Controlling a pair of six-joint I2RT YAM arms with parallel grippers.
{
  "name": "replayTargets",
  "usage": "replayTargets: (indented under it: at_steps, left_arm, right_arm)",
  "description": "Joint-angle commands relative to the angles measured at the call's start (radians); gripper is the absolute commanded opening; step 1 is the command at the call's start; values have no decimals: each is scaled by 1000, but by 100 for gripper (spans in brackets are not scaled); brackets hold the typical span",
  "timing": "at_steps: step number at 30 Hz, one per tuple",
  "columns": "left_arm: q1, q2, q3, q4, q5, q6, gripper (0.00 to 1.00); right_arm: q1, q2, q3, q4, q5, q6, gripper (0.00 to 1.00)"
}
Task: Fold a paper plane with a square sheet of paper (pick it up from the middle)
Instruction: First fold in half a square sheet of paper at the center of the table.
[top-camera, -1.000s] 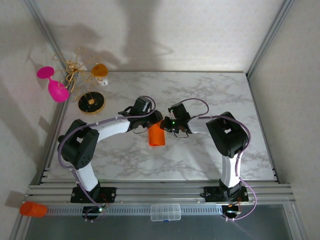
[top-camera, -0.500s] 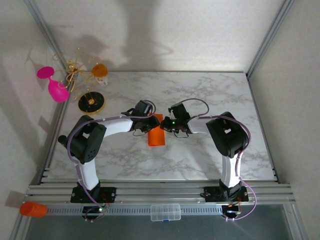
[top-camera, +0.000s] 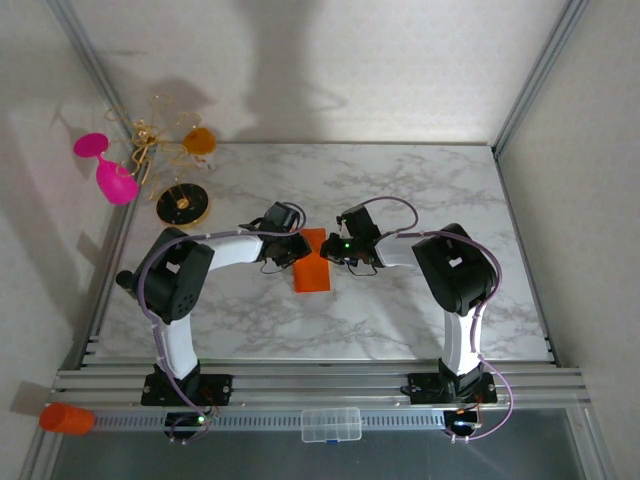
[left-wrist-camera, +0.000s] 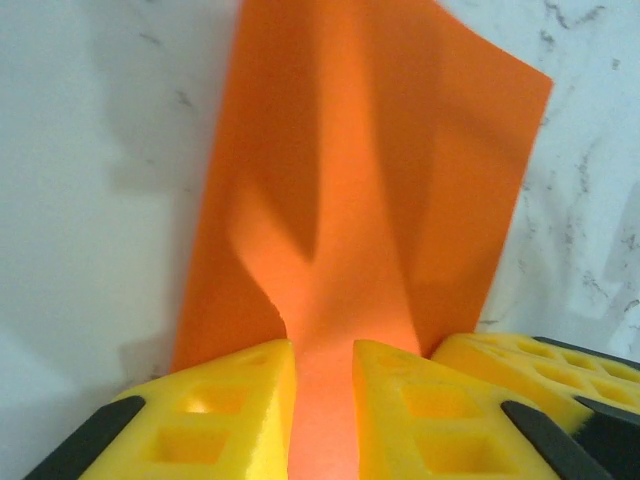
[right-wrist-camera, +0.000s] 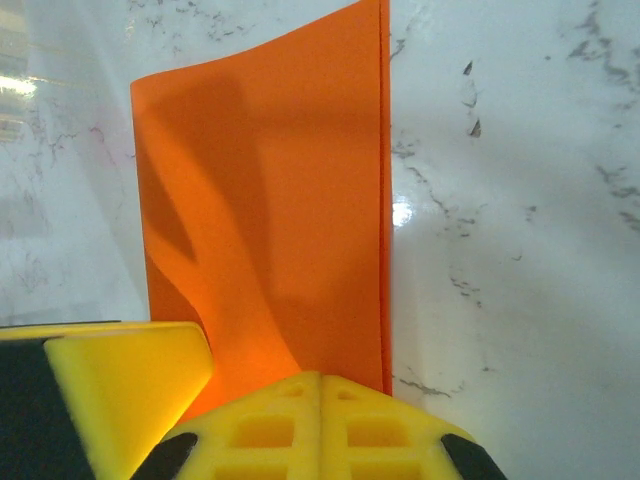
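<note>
Plainly, my left gripper (left-wrist-camera: 322, 400) is drawn in to a narrow slot, and the paper (left-wrist-camera: 370, 180) lies beneath, not pinched between its yellow pads (left-wrist-camera: 230, 400). My right gripper (right-wrist-camera: 320, 400), just beside it, has its pads pressed flat together with the paper's near edge running in under them; I judge that a press down on the paper, not a grip. The paper is a folded oblong reaching out from both grippers over the middle of the table (right-wrist-camera: 500, 200); I cannot tell whether its far end touches the marble.

With two grippers this close on thin paper, a careless move could tear it between them. Pressing with my left pads could set a stray wrinkle, not a clean crease. If my right gripper's press slackens, the doubled layers may slide out of line or spring open.
</note>
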Motion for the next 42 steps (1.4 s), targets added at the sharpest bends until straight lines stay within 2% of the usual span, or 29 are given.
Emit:
replayTargets:
  at_steps: [1,5,11,17,22,29,35,42]
  left_arm:
    - [28,0,-44,4,-1,29,24]
    - [60,-10,-86,29,18,62,24]
    - [127,-33,-150,23,40,179,24]
    - [166,-108,-126,-23,56,252,24]
    - [112,-183,-112,35,117,190,25]
    - [0,-104,-109,81,135,108,24]
    - [7,-80,-151,93,116,97,22]
    - [66,-102,-263,139,102,87,22]
  right_arm:
    - [9,117,-69,-223,149,-8,5]
    - [10,121,-69,-226,152,-8,5]
    - [10,126,-66,-235,157,-11,5]
    - [10,129,-61,-244,163,-12,5]
    - [10,124,-61,-247,167,-10,5]
    - [10,130,-61,-249,167,-10,4]
    - [10,129,-63,-249,170,-10,4]
    - [10,135,-63,-250,172,-10,4]
